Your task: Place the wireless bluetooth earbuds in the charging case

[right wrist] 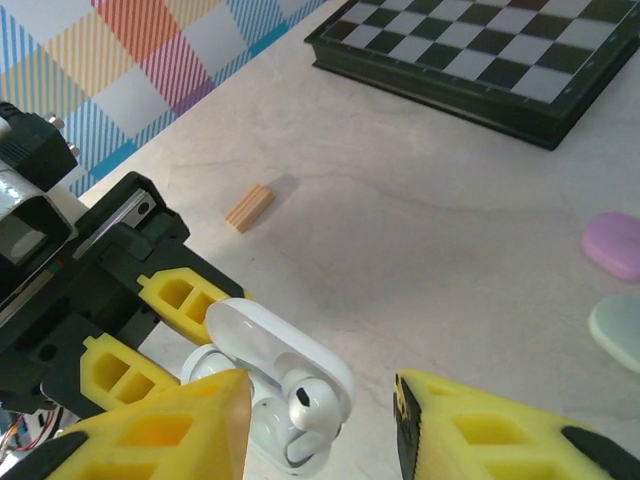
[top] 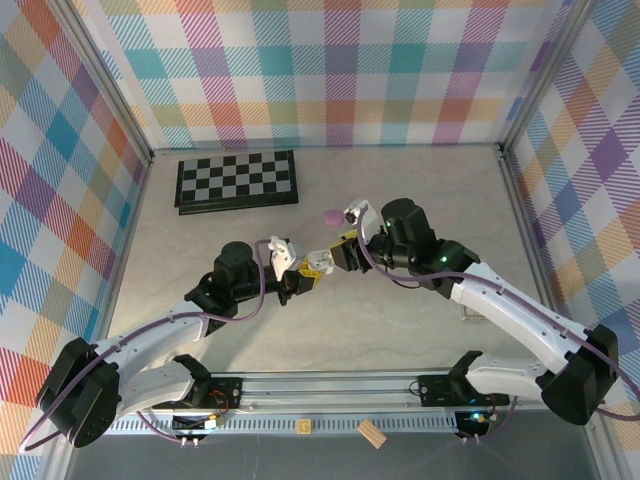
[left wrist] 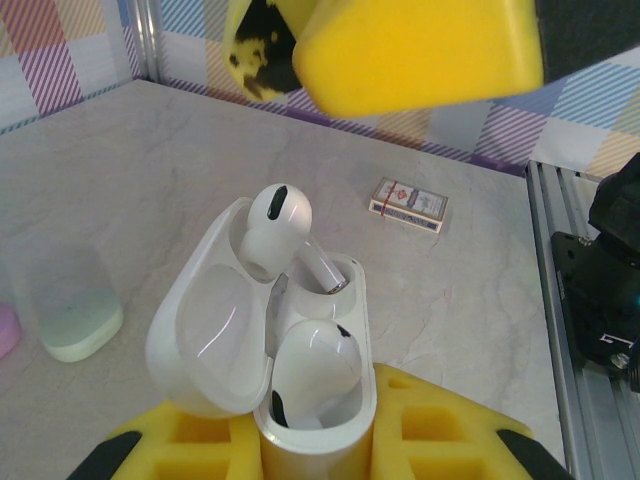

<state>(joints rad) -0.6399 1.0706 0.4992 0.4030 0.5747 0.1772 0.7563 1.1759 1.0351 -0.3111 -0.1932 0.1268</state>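
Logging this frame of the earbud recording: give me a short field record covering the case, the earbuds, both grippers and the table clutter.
case: white charging case, lid open, clamped in left gripper
slot nearer left gripper: white earbud seated
far slot: second white earbud, stem in, head sticking up tilted, not seated
right gripper: right gripper open, fingers above the case, holding nothing
table: purple case, mint case, chessboard

No lettering, number or brand is showing clearly enough to read. A small box (left wrist: 408, 204), lying right of centre in the left wrist view, is carrying a red-and-white printed face, but its print is blurring beyond reading.
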